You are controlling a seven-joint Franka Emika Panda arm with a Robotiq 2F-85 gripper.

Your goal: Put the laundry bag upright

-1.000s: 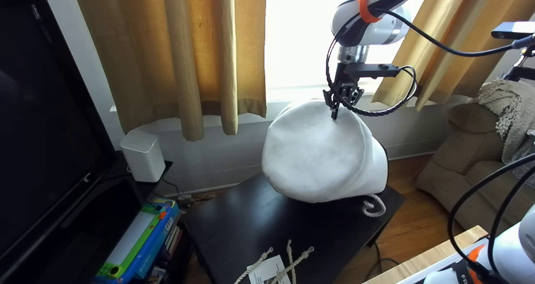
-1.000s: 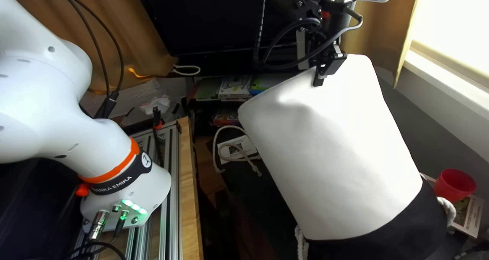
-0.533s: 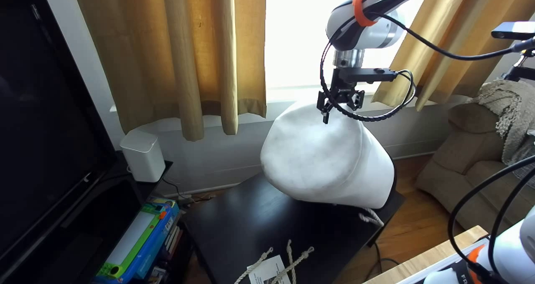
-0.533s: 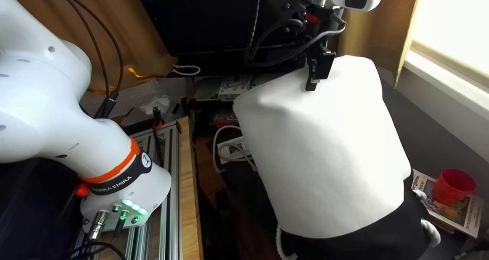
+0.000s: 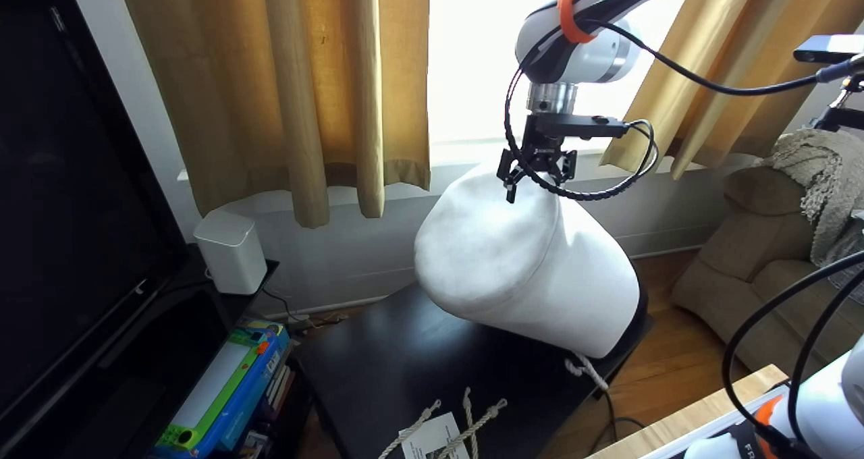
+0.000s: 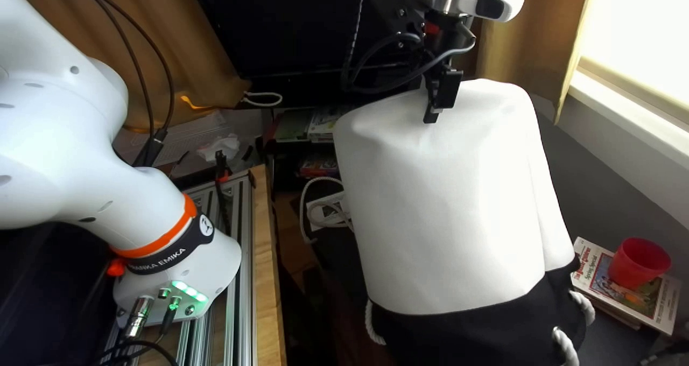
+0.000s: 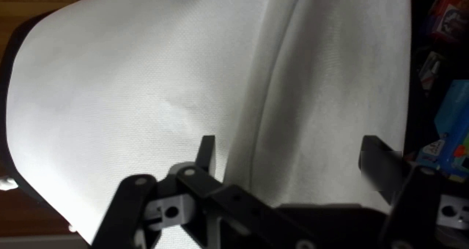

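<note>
Slanting across the black table, base end raised, the laundry bag shows faintly creased white fabric, a black rim band and white rope handles; the gripper has its jaws wide astride the base seam.

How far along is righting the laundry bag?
Done: fingers astride an edge of the laundry bag. In hand: righting it; it lies tilted on the black table, fingers open. Left: likely turning it until the black rim band faces up, then backing away.

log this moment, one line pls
laundry bag: tilted on table | end effector: open, at bag's base edge | upright: not yet
</note>
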